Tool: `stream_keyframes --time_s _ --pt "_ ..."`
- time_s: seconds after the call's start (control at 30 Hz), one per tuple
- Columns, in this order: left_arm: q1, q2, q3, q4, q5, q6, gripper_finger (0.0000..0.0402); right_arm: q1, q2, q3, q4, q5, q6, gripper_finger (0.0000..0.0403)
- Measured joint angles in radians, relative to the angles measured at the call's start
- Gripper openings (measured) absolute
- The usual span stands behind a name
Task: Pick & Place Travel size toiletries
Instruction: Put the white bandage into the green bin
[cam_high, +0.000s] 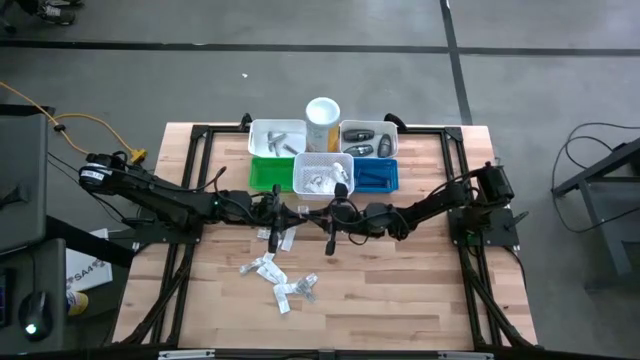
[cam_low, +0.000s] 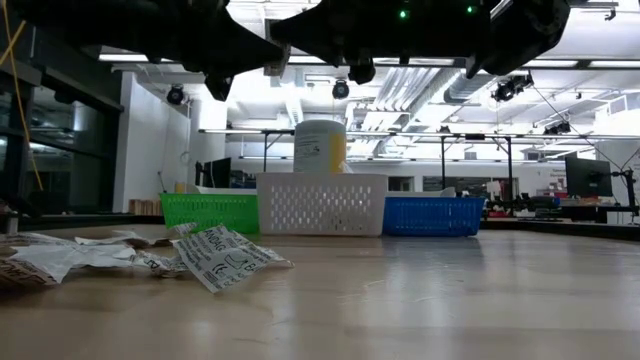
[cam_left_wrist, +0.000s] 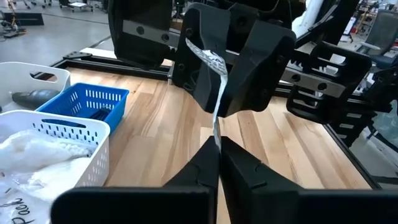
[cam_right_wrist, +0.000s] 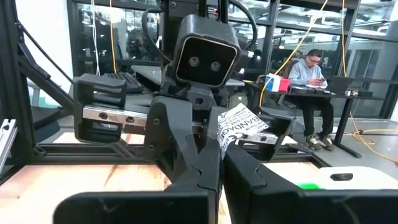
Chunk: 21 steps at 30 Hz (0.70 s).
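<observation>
A: Packet first: where is it held?

B: It is held in mid-air above the middle of the table, just in front of the row of bins. It is pinched at 1 end by the left gripper and at the other end by the right gripper, so 1 packet is shared by 2 sets of fingers.

A: How are the fingers set?

B: Both pairs are pressed fully together on the thin packet. No gap is seen between the fingers in either wrist view. Printed lettering on the packet is seen from the right wrist, and only its thin edge from the left.

A: Why is it gripped from both sides?

B: A handover is judged likely. The packet is kept upright between the 2 grippers, so that it can be passed across without being dropped. Which side is meant to let go cannot be told.

A: And the arms?

B: Both are stretched inward from opposite sides of the table. The wrists are brought nose to nose and kept well above the wood. The grippers are faced straight at each other.

A: What else is noted?

B: Loose packets are left scattered on the table nearer the front edge. More packets are stored in the white bin, which is flanked by the green bin and the blue bin.
</observation>
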Motion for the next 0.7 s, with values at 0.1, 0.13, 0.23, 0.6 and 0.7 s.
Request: stream_keyframes --time_s 0.1,0.13,0.23,0.6,0.7 --pt "0.000 0.000 0.000 -0.021 0.000 0.001 0.0003 0.003 -0.001 0.000 -0.010 0.004 0.019 0.0011" --pt "0.000 0.000 0.000 -0.031 0.000 0.001 0.0003 0.005 -0.009 0.000 -0.026 0.005 0.032 0.0019" --pt "0.000 0.000 -0.001 -0.037 0.000 0.010 0.0002 0.008 -0.017 0.000 -0.024 0.006 0.077 0.0060" --pt "0.035 0.000 -0.001 -0.185 -0.156 0.019 0.0001 0.025 -0.138 -0.002 -0.288 0.166 0.199 0.0282" --pt "0.099 -0.008 -0.001 -0.243 -0.160 0.003 0.0001 0.040 -0.212 -0.002 -0.437 0.218 0.262 0.0318"
